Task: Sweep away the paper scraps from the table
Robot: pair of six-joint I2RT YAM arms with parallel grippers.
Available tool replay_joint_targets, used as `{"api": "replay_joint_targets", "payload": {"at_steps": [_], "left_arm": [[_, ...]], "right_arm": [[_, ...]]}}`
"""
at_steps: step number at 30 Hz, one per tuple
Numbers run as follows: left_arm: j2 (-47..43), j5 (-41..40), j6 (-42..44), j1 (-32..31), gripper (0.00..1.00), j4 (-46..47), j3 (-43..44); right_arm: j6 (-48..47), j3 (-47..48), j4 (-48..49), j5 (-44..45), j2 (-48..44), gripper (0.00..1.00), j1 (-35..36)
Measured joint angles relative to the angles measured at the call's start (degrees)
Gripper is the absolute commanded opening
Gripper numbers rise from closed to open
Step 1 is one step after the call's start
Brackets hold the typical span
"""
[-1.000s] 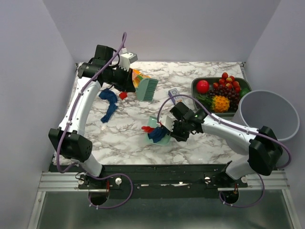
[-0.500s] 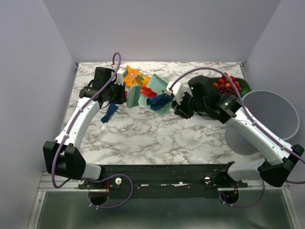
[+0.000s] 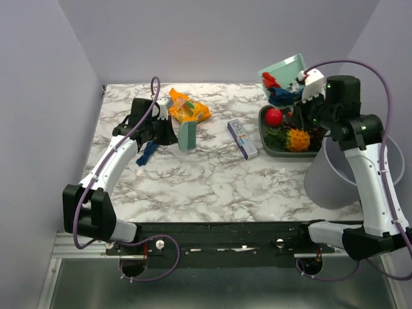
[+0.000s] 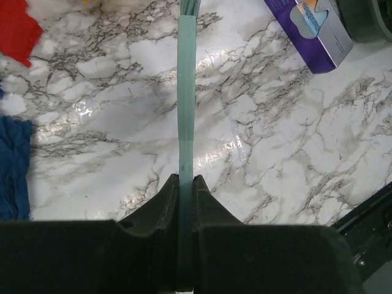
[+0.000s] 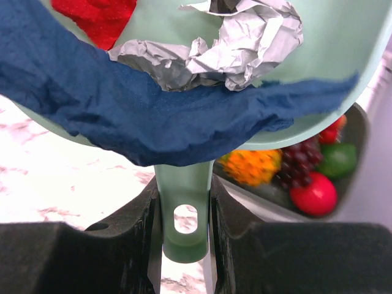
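**Paper scraps sit in the lifted dustpan**

My right jaws are clamped on the dustpan's handle and hold it above the fruit tray. Blue and red bits and a grey crumple lie inside. My left jaws grip the brush over the desk. One blue scrap lies on the desk near it.

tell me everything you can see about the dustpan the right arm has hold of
The dustpan is pale mint green and looks like plastic, a shallow scoop with a short handle that has a hang hole. The right end effector is clamped on that handle, holding the pan raised off the table and tilted, above the fruit tray. In it lie a red scrap, crumpled grey paper and a dark blue sheet draped over its lip.
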Motion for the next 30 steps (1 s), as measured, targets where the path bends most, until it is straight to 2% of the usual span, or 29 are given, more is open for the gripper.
{"api": "replay_joint_targets", "payload": {"at_steps": [8, 14, 21, 25, 30], "left_arm": [[1.8, 3.1, -4.4, 0.0, 0.0, 1.6, -3.5], [5.7, 4.5, -6.3, 0.0, 0.0, 2.0, -3.0], [12.8, 5.9, -7.2, 0.0, 0.0, 1.9, 1.9], [14.9, 6.4, -7.5, -0.3, 0.0, 2.1, 4.4], [17.4, 7.2, -8.0, -1.3, 0.0, 2.2, 6.7]], "right_arm": [[2.8, 0.0, -1.6, -0.7, -4.7, 0.01, -20.0], [2.7, -0.2, -5.1, -0.9, -8.7, 0.01, -28.5], [-1.3, -6.3, -8.4, -0.1, -13.6, 0.01, -42.2], [-5.9, -8.2, -9.7, 2.1, -15.0, 0.01, -45.9], [-11.8, -10.4, -10.0, 6.6, -18.3, 0.01, -46.4]]}}
